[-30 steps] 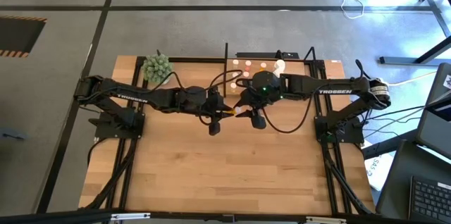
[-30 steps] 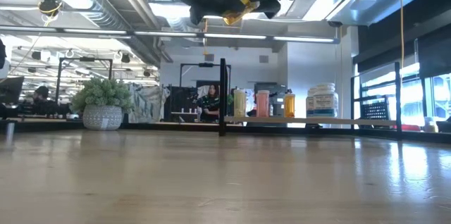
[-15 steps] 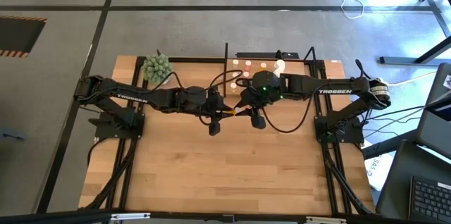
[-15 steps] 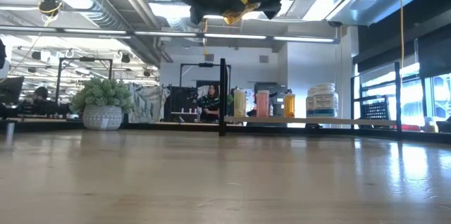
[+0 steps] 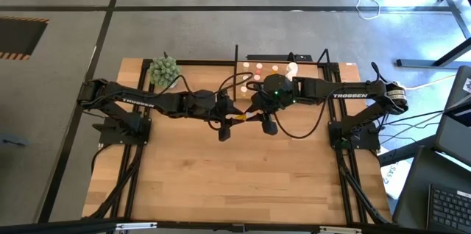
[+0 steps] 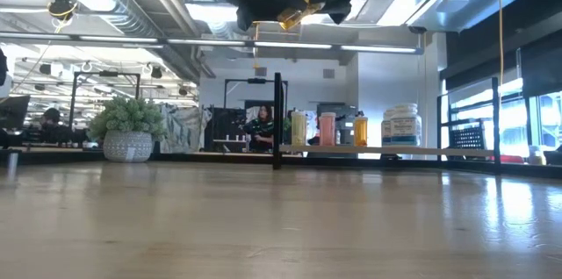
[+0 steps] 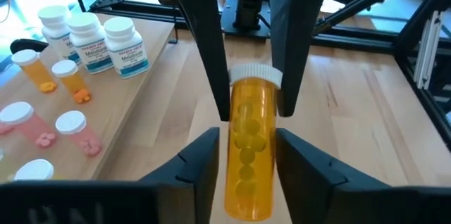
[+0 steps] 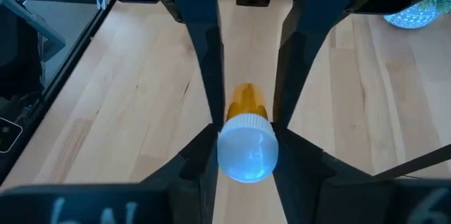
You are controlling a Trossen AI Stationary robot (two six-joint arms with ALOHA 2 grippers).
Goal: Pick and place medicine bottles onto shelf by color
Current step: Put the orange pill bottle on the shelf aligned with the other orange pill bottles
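An orange medicine bottle (image 5: 241, 118) with a white cap hangs high over the middle of the table between my two grippers. My right gripper (image 8: 248, 136) is shut on its cap end. My left gripper (image 7: 246, 136) is open, its fingers standing close on either side of the bottle's base end (image 7: 246, 182). The shelf (image 5: 309, 68) stands at the table's far edge. On it stand more medicine bottles (image 7: 84, 41) with white tops: white, orange and pinkish ones, also seen in the low view (image 6: 327, 128). My right gripper pinches the orange bottle at its white cap (image 8: 225, 146) between its two fingers (image 7: 211, 76). The fingers come from the table's right, slanting down, and lie along the bottle. The bottle is lifted clear, tilted, its base end lower and toward the left arm.
A green spiky plant ball (image 5: 165, 71) in a pot sits at the far left corner. The wide wooden tabletop (image 5: 235, 182) stretches below and in front of both arms. People and desks show in the room beyond the far edge.
Both arms have kept their places. In the low view the orange bottle has tipped slightly, its lower end now a little higher.
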